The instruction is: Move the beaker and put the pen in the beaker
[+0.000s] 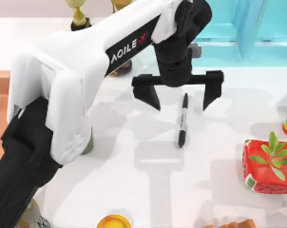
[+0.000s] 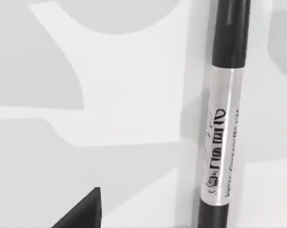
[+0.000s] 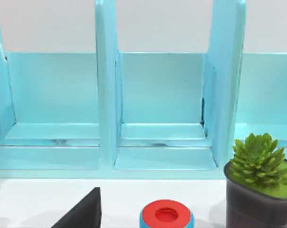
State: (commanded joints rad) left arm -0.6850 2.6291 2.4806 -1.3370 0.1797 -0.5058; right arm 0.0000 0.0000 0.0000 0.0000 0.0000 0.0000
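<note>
top view: pen point(image 1: 183, 121) flat (uncapped grip) between spread left end effector point(image 1: 180, 99) fingers

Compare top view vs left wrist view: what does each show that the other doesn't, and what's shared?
Top view alone: the left gripper open over the pen's upper end, fingers either side; the whole left arm; a red watermelon-pattern pot with a green plant; a blue rack at the back. Left wrist view alone: the print on the pen's label band, and one dark fingertip seen close. Shared: the pen lying flat on the white table.
</note>
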